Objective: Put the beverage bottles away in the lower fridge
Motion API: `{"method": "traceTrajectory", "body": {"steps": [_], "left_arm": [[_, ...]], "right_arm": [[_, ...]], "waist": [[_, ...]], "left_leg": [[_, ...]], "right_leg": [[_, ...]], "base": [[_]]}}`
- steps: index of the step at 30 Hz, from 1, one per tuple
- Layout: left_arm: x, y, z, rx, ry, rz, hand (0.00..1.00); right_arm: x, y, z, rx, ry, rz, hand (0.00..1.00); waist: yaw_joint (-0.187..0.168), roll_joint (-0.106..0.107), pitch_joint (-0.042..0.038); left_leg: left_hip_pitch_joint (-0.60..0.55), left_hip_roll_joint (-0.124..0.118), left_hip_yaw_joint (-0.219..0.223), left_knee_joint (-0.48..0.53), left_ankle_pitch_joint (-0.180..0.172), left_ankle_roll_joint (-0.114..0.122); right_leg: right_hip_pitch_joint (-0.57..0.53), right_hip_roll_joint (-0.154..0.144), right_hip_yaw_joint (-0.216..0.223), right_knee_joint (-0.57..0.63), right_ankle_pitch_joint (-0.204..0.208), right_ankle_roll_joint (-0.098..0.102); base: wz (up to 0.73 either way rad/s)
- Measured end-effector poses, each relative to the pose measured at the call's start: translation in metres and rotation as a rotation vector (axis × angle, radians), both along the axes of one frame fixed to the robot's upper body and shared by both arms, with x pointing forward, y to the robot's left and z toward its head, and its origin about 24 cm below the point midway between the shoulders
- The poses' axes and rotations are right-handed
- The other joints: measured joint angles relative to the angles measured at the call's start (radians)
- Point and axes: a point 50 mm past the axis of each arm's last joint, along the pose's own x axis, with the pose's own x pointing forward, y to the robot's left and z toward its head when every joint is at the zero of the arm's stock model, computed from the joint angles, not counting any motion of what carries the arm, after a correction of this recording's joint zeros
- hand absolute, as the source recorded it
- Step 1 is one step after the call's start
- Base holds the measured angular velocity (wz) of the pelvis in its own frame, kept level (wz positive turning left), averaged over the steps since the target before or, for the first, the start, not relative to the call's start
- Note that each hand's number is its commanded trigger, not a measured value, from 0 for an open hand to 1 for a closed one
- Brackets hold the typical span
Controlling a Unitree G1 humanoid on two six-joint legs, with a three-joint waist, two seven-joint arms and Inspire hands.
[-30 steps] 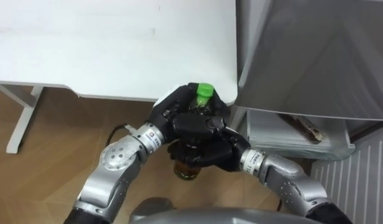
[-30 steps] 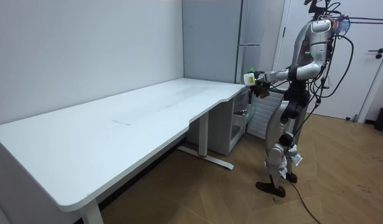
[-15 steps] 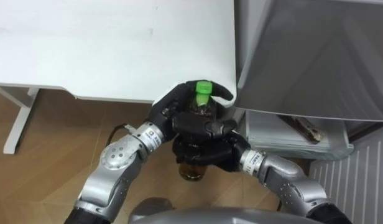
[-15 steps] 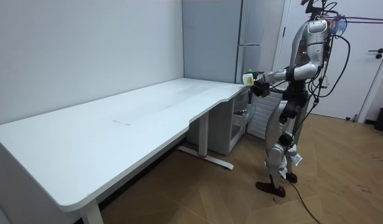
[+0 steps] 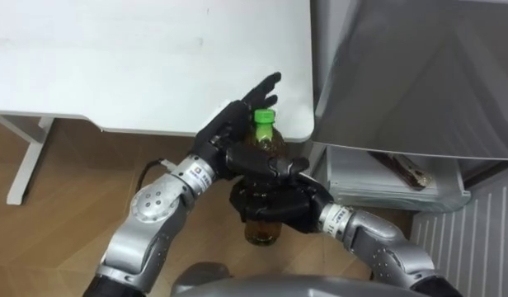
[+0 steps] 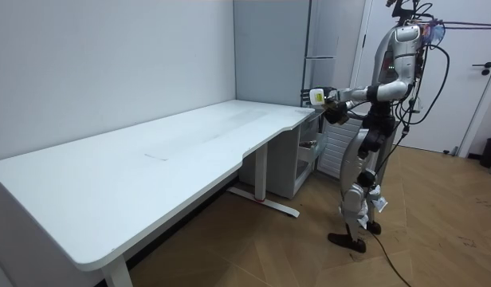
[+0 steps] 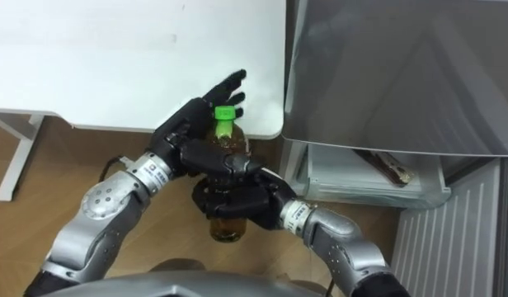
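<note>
Beside the surface's [image 5: 155,66] corner, right hand [image 5: 283,202] fingers clamp the bottle [image 5: 263,231]; left hand [image 5: 228,134], at its 10 o'clock, fingers straight, apart.

Bright, even room light, soft shadows

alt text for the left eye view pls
The right hand, fingers curled, holds an upright green-capped bottle of amber drink. The left hand is open beside its neck, near a corner of the white table; a grey fridge stands at right.
</note>
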Motion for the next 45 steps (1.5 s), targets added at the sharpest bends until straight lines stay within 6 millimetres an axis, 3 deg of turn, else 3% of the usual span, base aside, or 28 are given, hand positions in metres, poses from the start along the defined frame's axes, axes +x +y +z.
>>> {"method": "traceTrajectory", "body": {"steps": [4,10,15,20,26,28,31,35,37,40,42,45], "left_arm": [[0.004,0.002,0.020,-0.017,-0.088,0.013,0.00],[0.014,0.027,0.057,-0.015,-0.267,0.155,0.00],[0.017,0.063,0.091,0.017,-0.436,0.369,0.00],[0.013,0.094,0.110,0.005,-0.544,0.595,0.00],[0.003,0.141,0.112,0.003,-0.563,0.940,0.00],[0.003,0.151,0.101,-0.032,-0.512,1.015,0.00],[0.004,0.164,0.067,-0.079,-0.335,1.123,0.00],[-0.014,0.179,0.001,-0.148,0.003,1.279,0.00],[-0.025,0.176,-0.026,-0.160,0.155,1.321,0.00],[-0.051,0.167,-0.067,-0.125,0.375,1.335,0.00],[-0.068,0.155,-0.099,-0.043,0.550,1.308,0.00],[-0.097,0.146,-0.132,0.050,0.759,1.281,0.00]], "right_arm": [[-0.002,-0.005,-0.003,-0.045,0.000,0.027,1.00],[-0.007,-0.017,-0.007,-0.082,0.018,0.020,1.00],[-0.008,-0.034,-0.008,-0.091,0.029,-0.051,1.00],[-0.017,-0.043,-0.011,-0.107,0.054,-0.089,1.00],[-0.035,-0.060,-0.019,-0.170,0.103,-0.142,1.00],[-0.037,-0.064,-0.020,-0.189,0.114,-0.144,1.00],[-0.034,-0.065,-0.018,-0.190,0.107,-0.156,1.00],[-0.033,-0.059,-0.019,-0.191,0.121,-0.173,1.00],[-0.033,-0.057,-0.021,-0.198,0.136,-0.188,1.00],[-0.037,-0.049,-0.023,-0.206,0.165,-0.162,1.00],[-0.034,-0.044,-0.023,-0.210,0.161,-0.141,1.00],[-0.030,-0.040,-0.023,-0.211,0.157,-0.151,1.00]], "waist": [[0.000,0.002,-0.0006],[0.011,0.010,0.0005],[0.048,0.038,-0.0094],[0.080,0.061,-0.0044],[0.120,0.060,-0.0039],[0.128,0.059,-0.0044],[0.143,0.059,-0.0056],[0.157,0.051,-0.0070],[0.164,0.040,-0.0072],[0.168,0.020,-0.0157],[0.165,0.014,-0.0131],[0.142,0.013,-0.0119]], "left_leg": [[-0.001,-0.001,-0.004,0.003,0.000,0.000],[0.005,0.000,-0.001,0.003,0.000,0.000],[0.012,-0.002,-0.002,0.004,0.000,0.000],[0.043,-0.003,-0.002,-0.007,0.000,-0.001],[0.060,-0.003,-0.003,-0.022,0.002,-0.003],[0.061,-0.004,-0.003,-0.022,0.002,-0.003],[0.058,-0.003,-0.001,-0.017,0.003,-0.004],[0.063,-0.001,0.006,-0.020,0.003,-0.004],[0.058,-0.002,0.010,-0.020,0.003,-0.004],[0.058,-0.004,0.008,-0.023,0.002,-0.004],[0.058,-0.004,0.007,-0.024,0.002,-0.004],[0.054,-0.006,0.001,-0.033,0.002,-0.004]], "right_leg": [[0.002,0.000,-0.001,0.000,0.000,0.000],[0.014,0.000,-0.004,-0.002,0.000,0.000],[0.019,0.001,-0.002,-0.016,0.001,-0.001],[0.049,0.001,-0.002,-0.018,0.001,0.000],[0.049,0.000,0.001,-0.018,0.000,0.001],[0.051,0.000,0.000,-0.017,0.000,0.001],[0.049,0.002,0.002,-0.017,0.000,0.001],[0.050,0.002,0.007,-0.023,0.000,0.001],[0.050,0.002,0.007,-0.035,0.000,0.000],[0.051,0.001,0.008,-0.045,0.000,0.000],[0.051,0.002,0.009,-0.046,0.000,0.000],[0.052,0.002,-0.002,-0.046,0.002,0.000]], "base": [[0.00],[-0.01],[-0.01],[-0.01],[-0.03],[0.00],[0.00],[-0.06],[-0.03],[0.00],[0.00],[0.07]]}}
